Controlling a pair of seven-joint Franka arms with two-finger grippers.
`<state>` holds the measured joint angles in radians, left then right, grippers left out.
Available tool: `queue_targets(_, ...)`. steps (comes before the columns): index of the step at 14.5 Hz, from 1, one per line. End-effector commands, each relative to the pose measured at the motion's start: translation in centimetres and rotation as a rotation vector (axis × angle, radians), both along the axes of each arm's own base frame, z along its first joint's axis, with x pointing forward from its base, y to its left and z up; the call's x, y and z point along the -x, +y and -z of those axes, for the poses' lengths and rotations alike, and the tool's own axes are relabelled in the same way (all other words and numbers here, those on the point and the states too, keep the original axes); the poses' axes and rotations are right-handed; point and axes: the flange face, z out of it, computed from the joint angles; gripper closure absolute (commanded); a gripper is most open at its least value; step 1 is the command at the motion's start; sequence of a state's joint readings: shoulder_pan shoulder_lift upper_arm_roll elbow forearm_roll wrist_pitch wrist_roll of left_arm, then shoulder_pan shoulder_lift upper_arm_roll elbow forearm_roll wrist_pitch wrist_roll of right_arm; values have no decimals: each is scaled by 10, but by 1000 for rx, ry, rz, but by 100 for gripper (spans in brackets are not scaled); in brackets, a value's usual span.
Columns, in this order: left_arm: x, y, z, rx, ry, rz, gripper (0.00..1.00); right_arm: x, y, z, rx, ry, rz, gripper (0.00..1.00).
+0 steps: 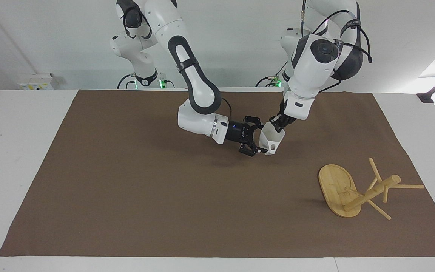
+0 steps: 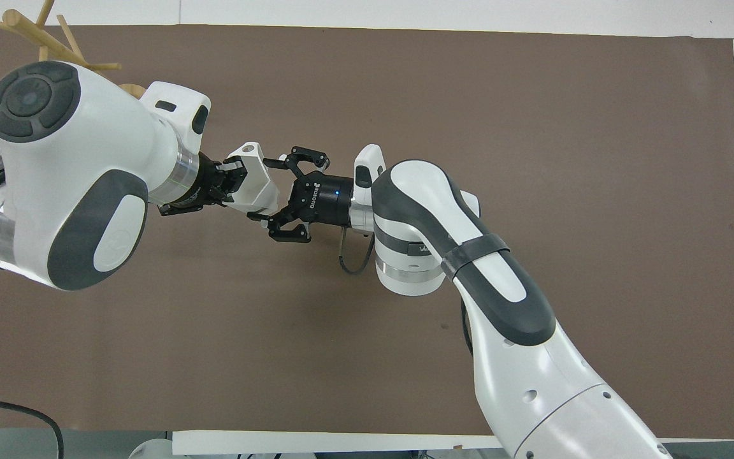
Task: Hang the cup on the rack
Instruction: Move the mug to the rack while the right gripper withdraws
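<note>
The white faceted cup (image 1: 270,138) hangs in the air over the middle of the brown mat, tilted, with its handle hole showing. My left gripper (image 1: 278,125) is shut on the cup's rim from above; in the overhead view it (image 2: 228,183) grips the cup (image 2: 255,185) at the wide end. My right gripper (image 1: 258,137) is open, its fingers spread on either side of the cup's narrow end (image 2: 261,190). The bamboo rack (image 1: 337,186) stands upright on its base at the left arm's end of the mat. In the overhead view its post, pegs and a bit of its base (image 2: 42,39) show past the left arm.
The brown mat (image 1: 134,189) covers most of the white table (image 1: 17,124). The rack's pegs (image 1: 408,186) stick out toward the mat's edge. Both arms' grippers reach over the mat's middle.
</note>
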<state>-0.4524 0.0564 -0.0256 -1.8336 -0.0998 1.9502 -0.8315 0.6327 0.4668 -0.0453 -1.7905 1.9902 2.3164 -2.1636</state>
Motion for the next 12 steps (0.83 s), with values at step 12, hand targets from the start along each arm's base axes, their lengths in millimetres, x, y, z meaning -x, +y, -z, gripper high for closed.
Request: queue_targets(12,-12,159,54,141,-569,-295,100,-96,-296,-26,239,-132,-307,0)
